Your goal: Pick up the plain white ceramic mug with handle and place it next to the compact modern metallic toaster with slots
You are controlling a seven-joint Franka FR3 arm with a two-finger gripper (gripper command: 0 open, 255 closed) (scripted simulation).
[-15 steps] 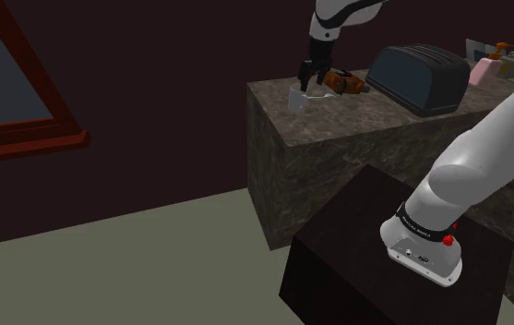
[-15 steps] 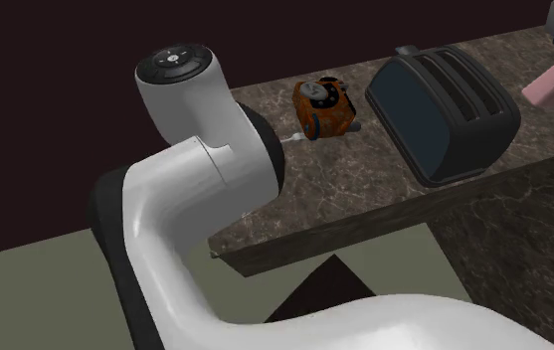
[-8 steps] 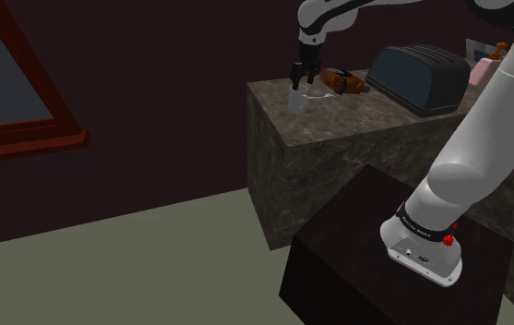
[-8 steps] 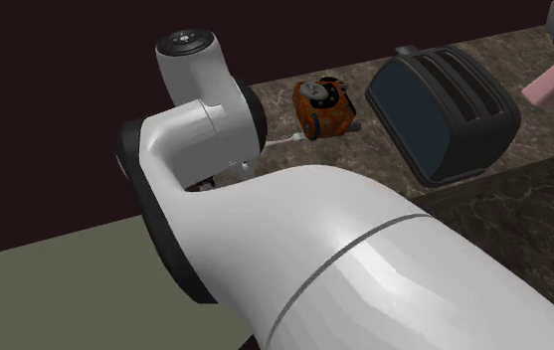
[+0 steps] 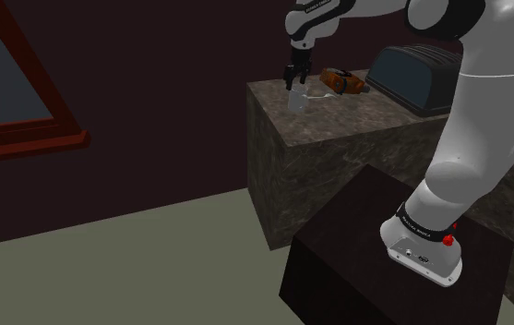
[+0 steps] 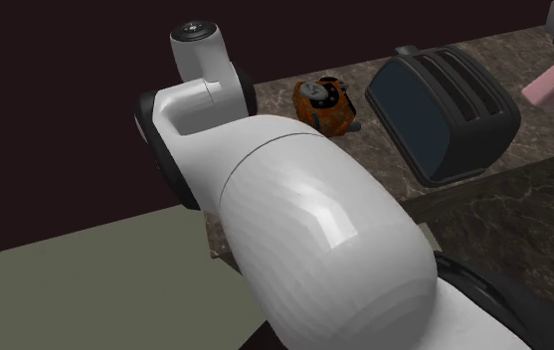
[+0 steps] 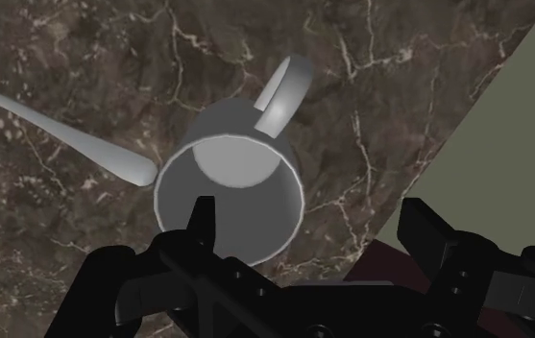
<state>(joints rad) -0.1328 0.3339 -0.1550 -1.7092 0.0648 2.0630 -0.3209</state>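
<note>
**A:** The gripper [image 7: 313, 213] is hovering just above the pale grey mug [image 7: 229, 192], its fingers standing wide apart and clasping nothing. I'm calling this the approach to the grasp.

**B:** It's sitting off-centre, though. One finger is hanging over the mug's rim and the other is well out to the side. I'd say the next move is straight down, since the mug's wall is already between the fingers, before they close.

**A:** The mug is standing upright on the dark veined counter [image 7: 83, 58], handle pointing away from the gripper, and it's holding nothing.

**B:** A spoon [image 7: 73, 144] is lying right beside the mug, possibly touching, but I can't tell. Beyond the mug an orange object [image 5: 342, 83] is sitting, and farther still, well apart from the mug, the dark toaster [image 5: 419, 76].
</note>
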